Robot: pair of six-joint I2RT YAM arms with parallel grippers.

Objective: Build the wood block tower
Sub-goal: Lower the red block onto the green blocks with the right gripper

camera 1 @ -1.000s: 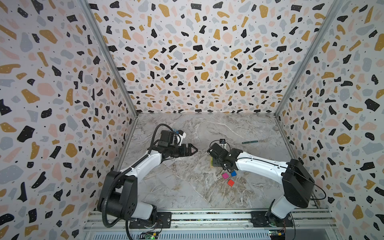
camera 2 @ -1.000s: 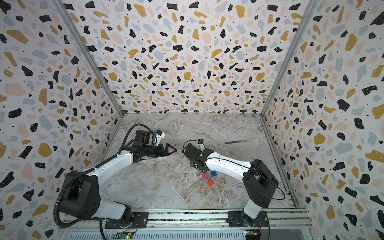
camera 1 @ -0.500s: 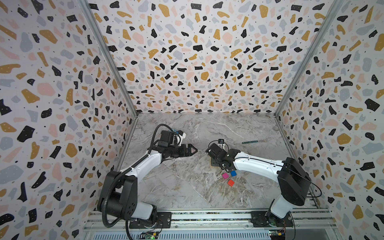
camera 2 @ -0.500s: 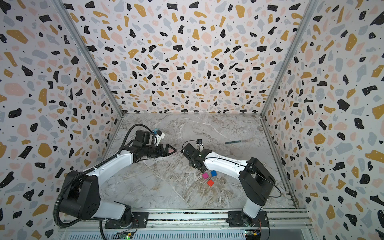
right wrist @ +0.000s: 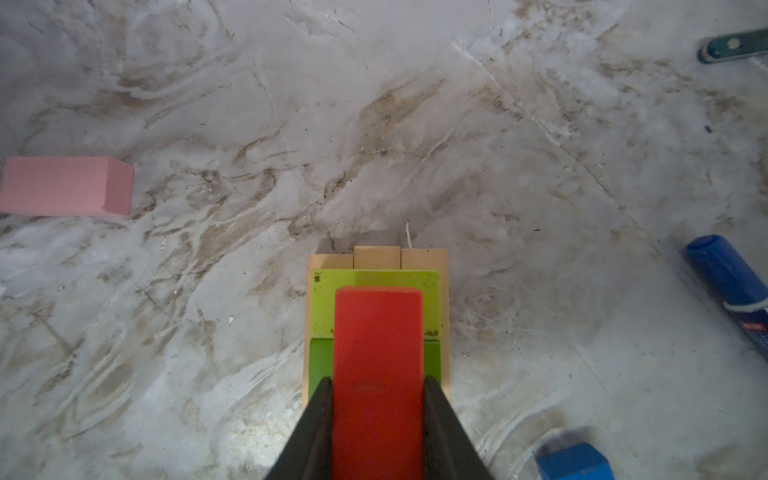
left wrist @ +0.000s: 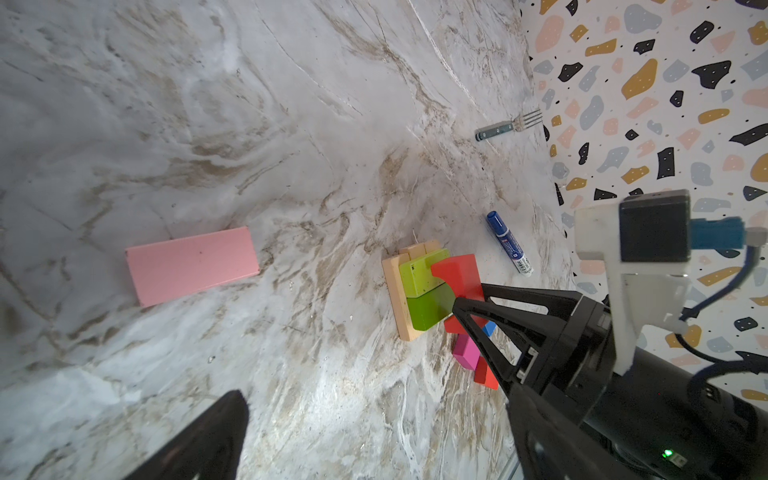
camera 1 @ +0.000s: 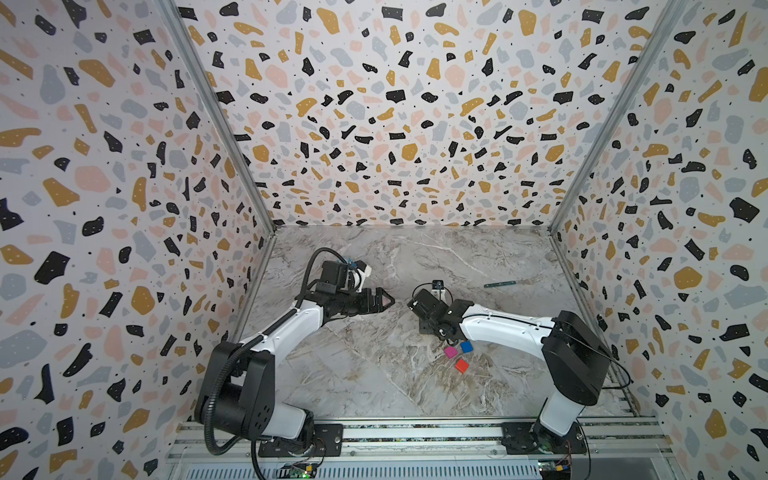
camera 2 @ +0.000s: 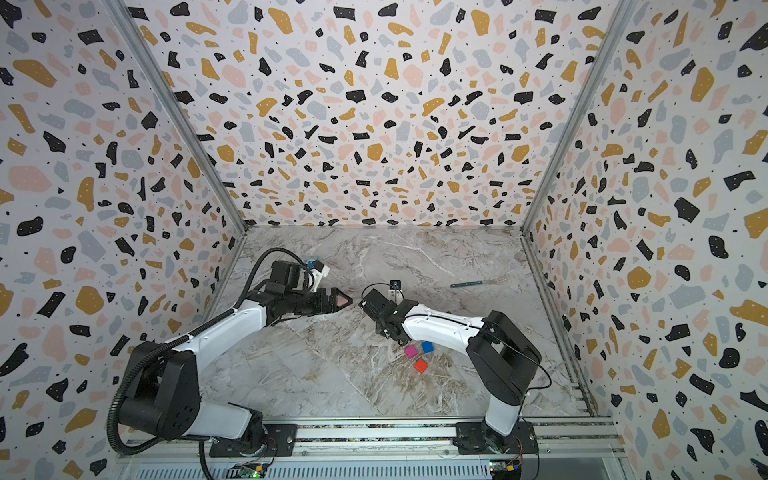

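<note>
My right gripper (right wrist: 378, 384) is shut on the red oblong (right wrist: 376, 353) and holds it lengthwise over the tower's two lime-green blocks (right wrist: 374, 280), which lie on three tan oblongs (right wrist: 376, 257). I cannot tell whether red touches green. In both top views the right wrist (camera 1: 432, 318) hides the tower. Magenta (camera 1: 450, 352), blue (camera 1: 466, 346) and orange-red (camera 1: 461, 365) cubes lie loose just beside it. The pink oblong (left wrist: 191, 266) lies flat on the table. My left gripper (camera 1: 382, 300) hovers near it, open and empty.
A blue-capped marker (left wrist: 509, 243) lies to the right of the tower. A fork with a teal handle (camera 1: 500, 284) rests farther back toward the right wall. Patterned walls close in the marble floor (camera 1: 374, 386) on three sides.
The right arm has edged slightly left with the red oblong. The left arm has not moved.
</note>
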